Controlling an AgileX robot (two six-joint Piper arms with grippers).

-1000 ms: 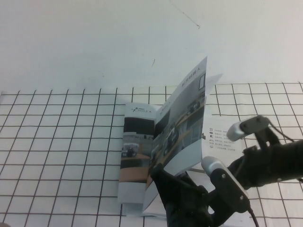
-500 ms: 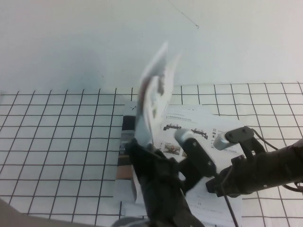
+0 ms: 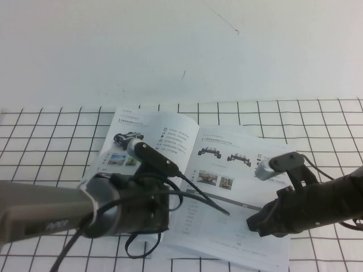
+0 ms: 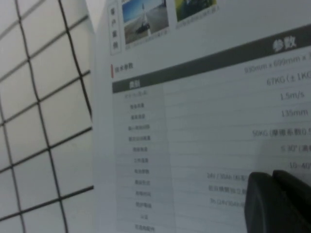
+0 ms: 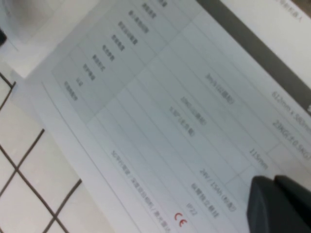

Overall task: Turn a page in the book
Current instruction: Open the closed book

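Observation:
The book (image 3: 227,170) lies open and flat on the grid table, showing white inner pages with vehicle photos and tables. The turned page (image 3: 153,133) rests flat on the left half. My left arm (image 3: 136,204) reaches in from the lower left over that page. In its wrist view the left gripper (image 4: 273,175) is shut and empty, low over the page's printed table (image 4: 204,136). My right gripper (image 3: 253,224) is shut too, its tips (image 5: 274,180) down at the right-hand page's lower table (image 5: 160,111), holding nothing.
A white tabletop with a black grid (image 3: 45,147) surrounds the book, and a plain white wall (image 3: 113,51) stands behind. The left arm's cable (image 3: 204,199) loops across the book's spine.
The page, upright a second ago, has swung over and now lies flat on the left. My left arm swept left with it. The right arm has held still for the last half second.

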